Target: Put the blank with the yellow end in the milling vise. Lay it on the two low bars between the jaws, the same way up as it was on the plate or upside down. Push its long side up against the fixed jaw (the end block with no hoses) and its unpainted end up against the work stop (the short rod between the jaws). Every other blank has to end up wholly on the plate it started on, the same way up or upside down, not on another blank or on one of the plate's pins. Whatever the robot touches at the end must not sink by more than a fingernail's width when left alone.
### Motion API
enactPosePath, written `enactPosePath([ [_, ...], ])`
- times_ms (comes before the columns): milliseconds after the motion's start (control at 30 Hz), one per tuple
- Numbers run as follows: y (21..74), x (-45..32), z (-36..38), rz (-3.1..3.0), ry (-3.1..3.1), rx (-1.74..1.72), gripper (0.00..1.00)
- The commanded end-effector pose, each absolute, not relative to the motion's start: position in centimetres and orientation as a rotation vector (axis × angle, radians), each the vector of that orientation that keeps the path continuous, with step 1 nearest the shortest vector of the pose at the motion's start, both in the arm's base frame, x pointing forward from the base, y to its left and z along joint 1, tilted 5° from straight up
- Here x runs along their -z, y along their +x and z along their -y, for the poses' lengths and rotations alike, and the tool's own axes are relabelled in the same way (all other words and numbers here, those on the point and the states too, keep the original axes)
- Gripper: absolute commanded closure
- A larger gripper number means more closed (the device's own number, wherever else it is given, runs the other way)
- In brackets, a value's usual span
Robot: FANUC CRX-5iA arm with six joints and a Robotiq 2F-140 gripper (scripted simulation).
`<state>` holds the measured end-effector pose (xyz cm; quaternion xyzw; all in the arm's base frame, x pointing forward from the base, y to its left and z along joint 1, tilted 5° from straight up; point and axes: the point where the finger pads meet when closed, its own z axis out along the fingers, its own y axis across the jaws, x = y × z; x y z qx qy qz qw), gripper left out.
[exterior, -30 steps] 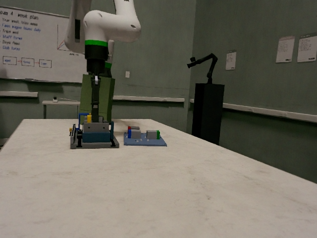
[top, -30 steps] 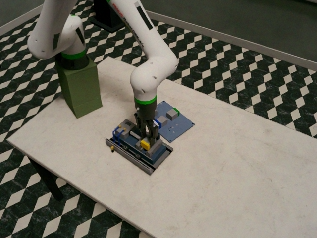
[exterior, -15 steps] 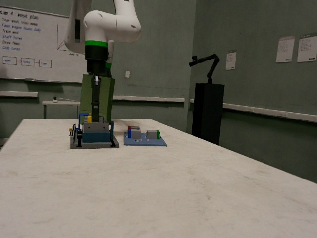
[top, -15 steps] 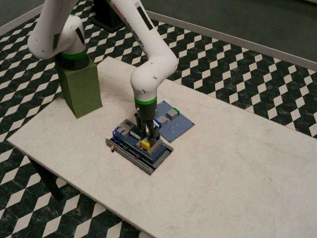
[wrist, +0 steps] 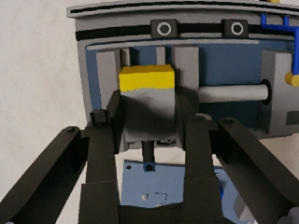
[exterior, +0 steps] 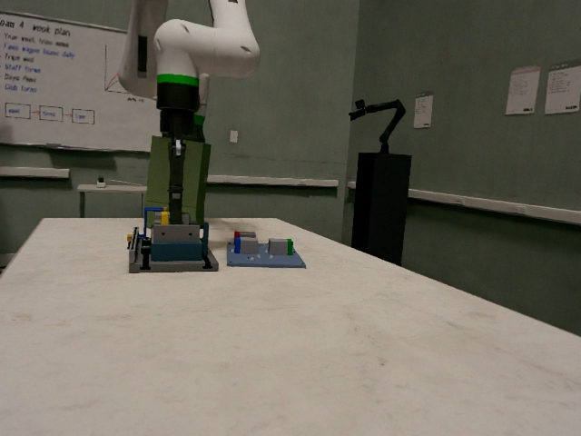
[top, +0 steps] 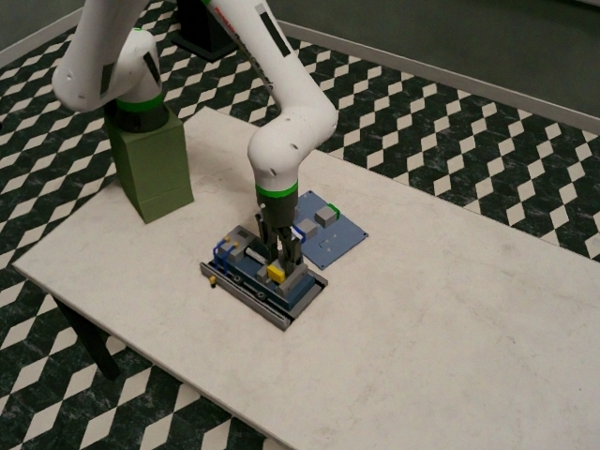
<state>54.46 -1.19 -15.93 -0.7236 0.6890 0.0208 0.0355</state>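
The yellow-ended blank [top: 276,274] [exterior: 164,217] [wrist: 147,77] is between the vise jaws, its yellow end toward the slotted side rail. My gripper [top: 281,263] [exterior: 175,219] [wrist: 149,103] is shut on its long sides, pointing down. The fixed jaw [top: 292,281] [exterior: 176,233] [wrist: 107,70] is close beside one long side, the moving jaw [wrist: 186,65] beside the other. The low bars [wrist: 161,55] show past the yellow end. A dark rod [wrist: 148,154] shows past the unpainted end; contact there is hidden. Whether the blank rests on the bars I cannot tell.
The blue plate [top: 349,234] [exterior: 267,262] [wrist: 154,179] lies beside the vise. It bears the blue-ended blank [top: 307,228] [exterior: 247,245], the green-ended blank [top: 325,216] [exterior: 279,246] and the red-ended blank [exterior: 244,233]. Blue hoses [top: 216,256] [wrist: 296,47] rise at the vise's other end.
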Motion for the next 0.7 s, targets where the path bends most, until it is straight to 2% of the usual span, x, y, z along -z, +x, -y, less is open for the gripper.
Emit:
enactPosePath([
  [0,54.57,15.84,1.16,-2.116,-2.223,-0.062,0.90],
  [667,54.67,15.83,0.94,-2.116,-2.223,-0.062,0.90],
])
